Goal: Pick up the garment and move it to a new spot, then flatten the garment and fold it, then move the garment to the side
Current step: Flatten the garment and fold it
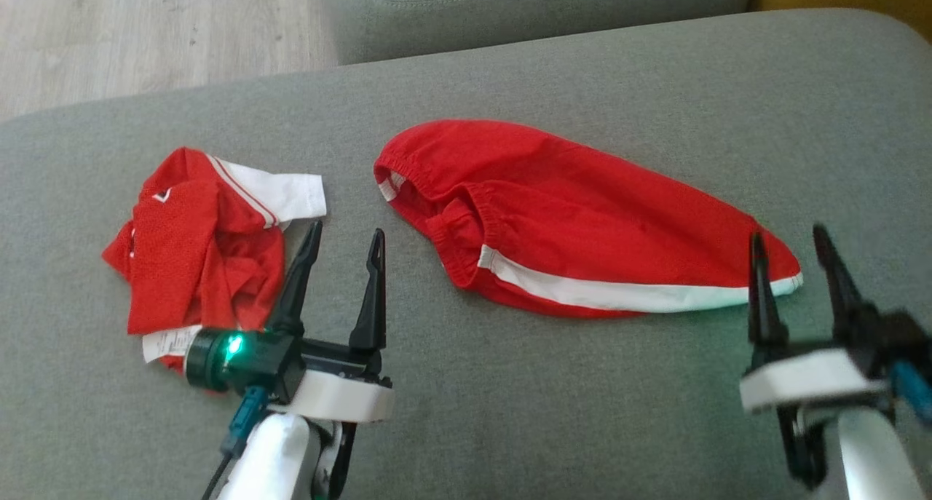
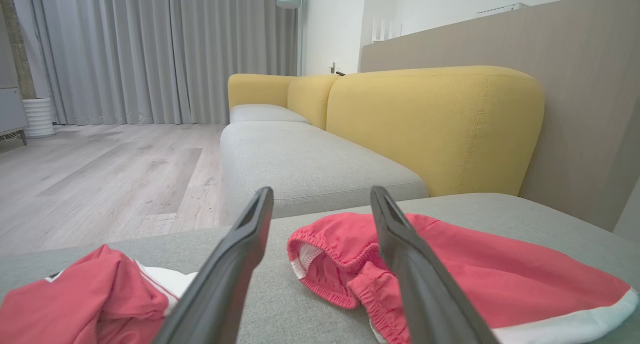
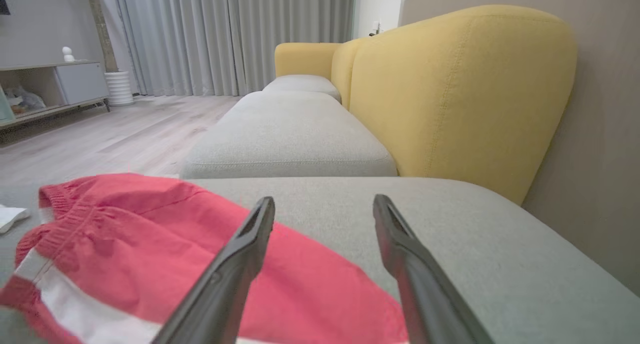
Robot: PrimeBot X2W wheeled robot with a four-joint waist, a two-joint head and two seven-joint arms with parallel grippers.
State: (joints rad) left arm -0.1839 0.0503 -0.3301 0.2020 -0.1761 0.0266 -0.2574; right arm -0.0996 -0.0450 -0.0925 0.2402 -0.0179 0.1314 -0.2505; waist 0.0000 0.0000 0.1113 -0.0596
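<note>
The red shorts [image 1: 575, 216] lie flattened on the grey sofa cushion [image 1: 510, 413], midway between its far and near edges and right of centre. Their long axis runs slantwise: the elastic waistband points to the far left, the white-trimmed hem to the near right.

A crumpled red and white shirt [image 1: 204, 252] lies near the cushion's left edge, apart from the shorts. A second grey seat [image 1: 539, 5] and wooden floor [image 1: 145, 34] lie beyond the far edge.

The right hand [image 1: 788, 231] is at the hem end, fingers spread, grasping nothing. The left hand [image 1: 347, 228] is between the shirt and the waistband, also spread and empty.
</note>
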